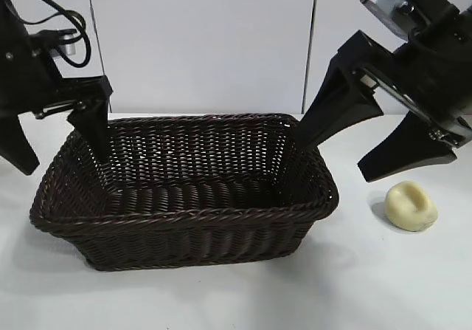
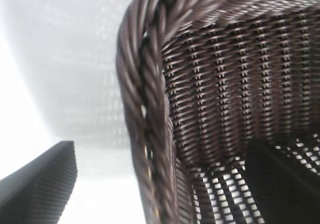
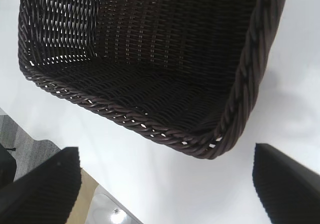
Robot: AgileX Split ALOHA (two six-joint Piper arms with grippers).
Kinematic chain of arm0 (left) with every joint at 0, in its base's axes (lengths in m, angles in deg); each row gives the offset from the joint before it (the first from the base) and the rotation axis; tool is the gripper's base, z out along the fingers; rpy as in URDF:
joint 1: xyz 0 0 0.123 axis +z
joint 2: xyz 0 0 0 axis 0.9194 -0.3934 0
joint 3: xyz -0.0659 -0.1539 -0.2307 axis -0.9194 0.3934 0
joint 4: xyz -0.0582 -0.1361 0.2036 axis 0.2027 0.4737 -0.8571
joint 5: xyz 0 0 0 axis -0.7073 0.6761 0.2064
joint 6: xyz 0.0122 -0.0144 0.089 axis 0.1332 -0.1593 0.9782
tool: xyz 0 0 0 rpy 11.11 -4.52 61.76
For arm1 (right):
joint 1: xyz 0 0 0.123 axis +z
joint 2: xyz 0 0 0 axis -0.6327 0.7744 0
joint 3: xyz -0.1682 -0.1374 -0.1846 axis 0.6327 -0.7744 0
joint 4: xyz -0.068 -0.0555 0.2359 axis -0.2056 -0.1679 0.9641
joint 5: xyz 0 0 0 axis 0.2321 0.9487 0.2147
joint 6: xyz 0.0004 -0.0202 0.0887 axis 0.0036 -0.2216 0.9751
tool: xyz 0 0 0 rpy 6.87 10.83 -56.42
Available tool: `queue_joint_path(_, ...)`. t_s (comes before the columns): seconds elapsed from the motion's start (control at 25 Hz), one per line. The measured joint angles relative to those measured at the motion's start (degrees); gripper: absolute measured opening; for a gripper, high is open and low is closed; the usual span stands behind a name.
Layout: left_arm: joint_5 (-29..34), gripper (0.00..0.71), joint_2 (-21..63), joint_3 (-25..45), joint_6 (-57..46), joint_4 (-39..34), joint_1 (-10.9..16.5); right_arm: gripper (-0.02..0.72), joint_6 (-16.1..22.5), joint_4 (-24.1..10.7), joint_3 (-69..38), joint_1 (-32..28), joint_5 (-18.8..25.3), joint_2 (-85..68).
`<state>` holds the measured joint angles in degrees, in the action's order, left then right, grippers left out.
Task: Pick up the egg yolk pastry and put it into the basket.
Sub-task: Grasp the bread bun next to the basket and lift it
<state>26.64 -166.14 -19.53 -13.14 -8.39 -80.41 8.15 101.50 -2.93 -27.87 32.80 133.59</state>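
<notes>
The egg yolk pastry [image 1: 411, 206] lies on the table [image 1: 383, 286] near its right edge, just beside the basket [image 1: 184, 219], which sits mid-table and holds nothing. The right end effector [image 1: 346, 160] hangs above the gap between them, spread wide and empty. The left end effector [image 1: 63, 153] straddles the basket's left rim, also spread. The pickup seems not yet begun; next, the right arm must shift over the pastry and descend.
</notes>
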Motion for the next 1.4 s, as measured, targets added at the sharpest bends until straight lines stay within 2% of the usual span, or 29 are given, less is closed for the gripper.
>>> queue_joint_path(0.2,0.19,0.658,6.22,0.00,0.20,-1.38,0.00,0.664,0.00,0.00,0.00,0.00,0.06,0.00)
queue_joint_path(0.4,2.18,0.658,7.78,0.00,-2.57,-10.18,0.82,0.664,0.00,0.00,0.00,0.00,0.06,0.00)
queue_joint_path(0.48,2.88,0.658,7.78,0.00,-4.29,-12.79,2.74,0.664,0.00,0.00,0.00,0.00,0.06,0.00)
queue_joint_path(0.68,3.60,0.658,7.78,0.00,-4.71,-13.72,10.67,0.664,0.00,0.00,0.00,0.00,0.06,0.00)
queue_joint_path(0.8,4.69,0.658,7.78,0.00,-4.71,-14.33,14.01,0.664,0.00,0.00,0.00,0.00,0.06,0.00)
queue_joint_path(1.08,9.45,0.658,10.07,0.00,-2.59,-13.00,14.40,0.664,0.00,0.00,0.00,0.00,0.06,0.00)
queue_joint_path(1.28,15.13,0.658,15.73,0.00,-1.37,-13.00,14.40,0.664,0.00,0.00,0.00,0.00,0.06,0.00)
queue_joint_path(1.4,15.74,0.658,20.29,0.73,-0.11,-13.00,14.40,0.664,0.00,0.00,0.00,0.00,0.06,0.00)
